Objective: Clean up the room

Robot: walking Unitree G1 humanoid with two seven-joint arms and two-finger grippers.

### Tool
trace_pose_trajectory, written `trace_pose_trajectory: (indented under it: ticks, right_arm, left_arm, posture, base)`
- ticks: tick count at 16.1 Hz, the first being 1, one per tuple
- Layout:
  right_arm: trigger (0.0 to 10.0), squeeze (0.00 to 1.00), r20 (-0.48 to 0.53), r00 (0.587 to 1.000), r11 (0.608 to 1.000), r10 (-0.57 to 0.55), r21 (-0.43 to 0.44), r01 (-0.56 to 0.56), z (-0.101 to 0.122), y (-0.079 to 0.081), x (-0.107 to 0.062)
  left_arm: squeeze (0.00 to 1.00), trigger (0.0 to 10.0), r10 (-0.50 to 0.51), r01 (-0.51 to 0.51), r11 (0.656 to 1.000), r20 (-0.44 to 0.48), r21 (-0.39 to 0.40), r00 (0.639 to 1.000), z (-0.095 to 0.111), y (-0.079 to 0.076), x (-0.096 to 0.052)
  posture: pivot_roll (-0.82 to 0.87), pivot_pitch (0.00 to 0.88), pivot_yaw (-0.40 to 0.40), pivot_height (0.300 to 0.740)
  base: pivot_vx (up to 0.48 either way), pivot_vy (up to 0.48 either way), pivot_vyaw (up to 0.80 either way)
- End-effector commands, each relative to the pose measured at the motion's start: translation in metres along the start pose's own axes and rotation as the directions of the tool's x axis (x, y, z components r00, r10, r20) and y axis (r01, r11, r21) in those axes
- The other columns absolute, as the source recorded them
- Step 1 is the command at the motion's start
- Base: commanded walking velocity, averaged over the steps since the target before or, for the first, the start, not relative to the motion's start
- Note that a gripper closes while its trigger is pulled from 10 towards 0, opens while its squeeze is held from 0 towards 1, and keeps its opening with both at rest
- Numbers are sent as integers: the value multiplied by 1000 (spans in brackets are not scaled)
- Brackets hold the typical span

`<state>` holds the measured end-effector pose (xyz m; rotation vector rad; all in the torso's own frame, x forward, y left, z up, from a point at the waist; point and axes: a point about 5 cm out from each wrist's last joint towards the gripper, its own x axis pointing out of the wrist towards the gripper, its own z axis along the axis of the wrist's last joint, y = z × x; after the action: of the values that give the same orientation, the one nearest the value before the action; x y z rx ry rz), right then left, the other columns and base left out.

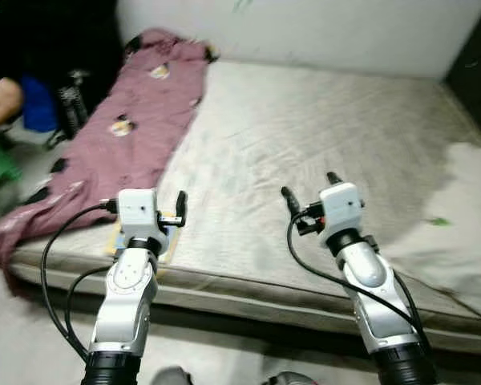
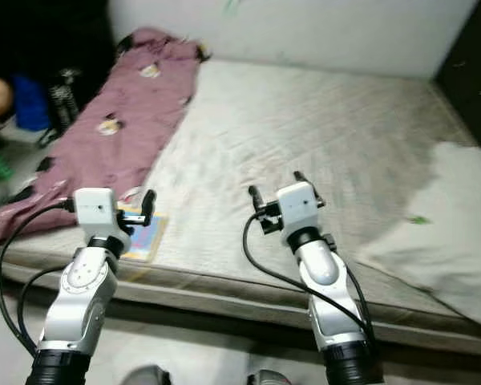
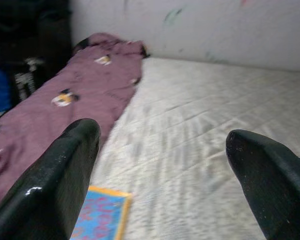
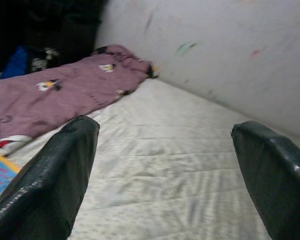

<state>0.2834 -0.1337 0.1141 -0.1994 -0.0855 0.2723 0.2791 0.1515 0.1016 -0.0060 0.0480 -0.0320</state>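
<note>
A maroon blanket with small printed figures lies along the left side of the grey mattress and hangs off its front left corner. A blue book with a yellow border lies flat near the mattress's front left edge. My left gripper hovers well above the book, open and holding nothing. My right gripper is held over the middle front of the mattress, also open and empty, well to the right of the book.
A rumpled white cloth covers the mattress's right side, with a small green scrap on it. A person's arm, a blue object and dark gear sit on the floor at left. Dark furniture stands far right.
</note>
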Motion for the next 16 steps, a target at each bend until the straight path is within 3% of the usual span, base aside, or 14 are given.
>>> trace_pose_trajectory:
  ticks: [1, 16]
  right_arm:
    - [10000, 0, 27, 999, 1000, 21, 7, -21, 7, 6, 3]
    - [10000, 0, 30, 999, 1000, 12, 13, -12, 7, 3, 5]
  left_arm:
    - [0, 10000, 27, -27, 1000, 4, 13, 1000, 2, 9, -1]
    - [0, 10000, -14, 16, 999, 45, -30, 999, 6, 6, 0]
  posture:
    - [20, 0, -29, 740]
    - [15, 0, -29, 740]
  base:
    - [0, -334, 0]
    - [0, -21, 0]
